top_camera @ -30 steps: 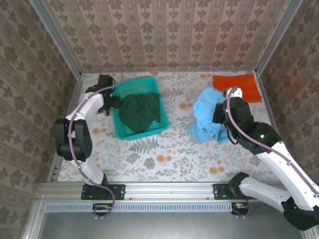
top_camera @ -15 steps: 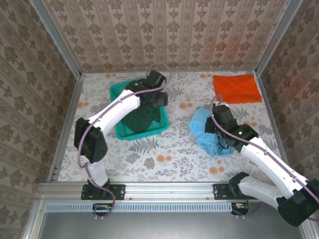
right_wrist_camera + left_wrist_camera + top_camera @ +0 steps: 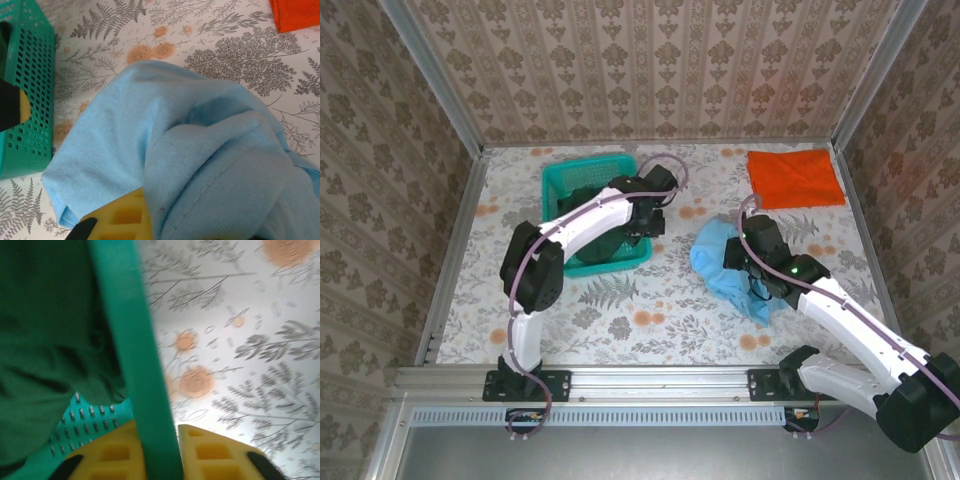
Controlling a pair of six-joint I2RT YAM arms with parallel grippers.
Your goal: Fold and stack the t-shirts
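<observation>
Tees first: the light-blue tee [image 3: 720, 272] is held up in a rumpled bunch over the table [image 3: 660, 310], right of ctr, not folded. Far right corner holds the orange tee [image 3: 795, 178], flat in a neat rectangle, well apart from the blue one, w/ nothing on top.

Well above the table the right gripper [image 3: 742, 262] holds the blue tee up, jaws together on a fold of the cloth. On its wrist cam the light-blue tee [image 3: 175, 125] drapes over the fingers. One yellow pad [image 3: 120, 220] pokes out at bottom left and the other is buried under fabric, so the bite itself is hidden.

Left of the blue tee stands a teal basket [image 3: 555, 180] w/ a dark-green cloth [image 3: 603, 245] inside. The left gripper [image 3: 645, 222] reaches across and is clamped on the basket's right-hand rim.

Top cam gives the layout, but the wrist body covers that pinch. Left wrist cam, blurred, shows it close up: the basket rim [image 3: 135, 365] runs straight btw the two yellow pads [image 3: 115, 455], both pressed to it, the left gripper [image 3: 160, 450] astride it. Dark-green cloth [image 3: 45, 340] lies to one side of the rim, floral table [image 3: 250, 340] to the other.

Right wrist cam adds the basket's perforated side wall [image 3: 25, 100] at left and a corner of the orange tee [image 3: 297, 12] at top right.
</observation>
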